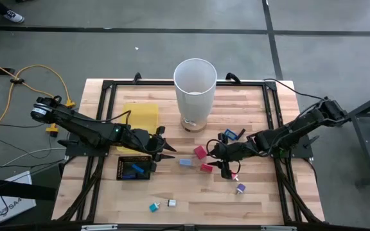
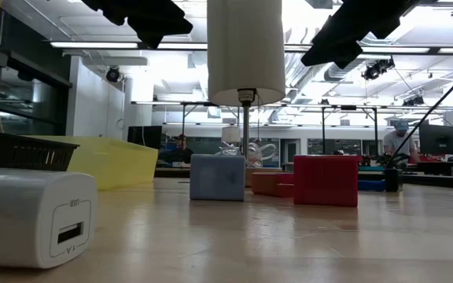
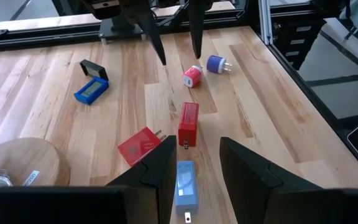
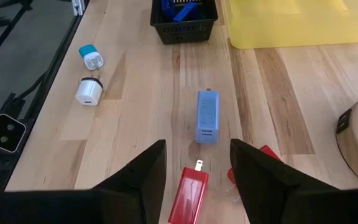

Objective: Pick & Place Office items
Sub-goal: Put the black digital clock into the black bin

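Office items (image 1: 204,167) lie scattered mid-table; the left gripper (image 1: 167,151) and right gripper (image 1: 225,165) hover beside them, both part-open, holding nothing.

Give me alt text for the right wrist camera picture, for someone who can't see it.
The right gripper hangs open over a wooden table, above a red charger, with a light blue charger just beyond. Farther off sit a black tray, a yellow tray, and teal and white plugs.
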`<action>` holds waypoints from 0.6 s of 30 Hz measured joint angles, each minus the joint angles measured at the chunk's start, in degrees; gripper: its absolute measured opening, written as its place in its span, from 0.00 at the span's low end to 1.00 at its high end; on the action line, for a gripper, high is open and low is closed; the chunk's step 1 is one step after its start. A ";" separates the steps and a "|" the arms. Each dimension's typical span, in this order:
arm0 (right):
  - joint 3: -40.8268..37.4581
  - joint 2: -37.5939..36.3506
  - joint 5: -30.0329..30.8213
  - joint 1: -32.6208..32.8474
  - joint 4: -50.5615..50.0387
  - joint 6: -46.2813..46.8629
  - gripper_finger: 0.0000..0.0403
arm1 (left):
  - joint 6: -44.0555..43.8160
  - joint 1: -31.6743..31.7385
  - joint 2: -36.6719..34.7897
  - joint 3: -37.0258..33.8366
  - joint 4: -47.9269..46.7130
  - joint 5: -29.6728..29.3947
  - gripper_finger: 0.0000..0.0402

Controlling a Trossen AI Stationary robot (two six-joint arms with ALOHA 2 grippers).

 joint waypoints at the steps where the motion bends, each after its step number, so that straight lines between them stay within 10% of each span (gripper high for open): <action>1: 0.00 0.00 0.06 -0.02 0.02 0.00 0.41 | 0.00 0.00 0.00 -0.01 0.01 0.01 0.29; 18: -0.04 -4.49 -0.09 -1.57 -16.80 -3.18 0.41 | -0.15 0.00 0.00 0.00 0.01 0.00 0.29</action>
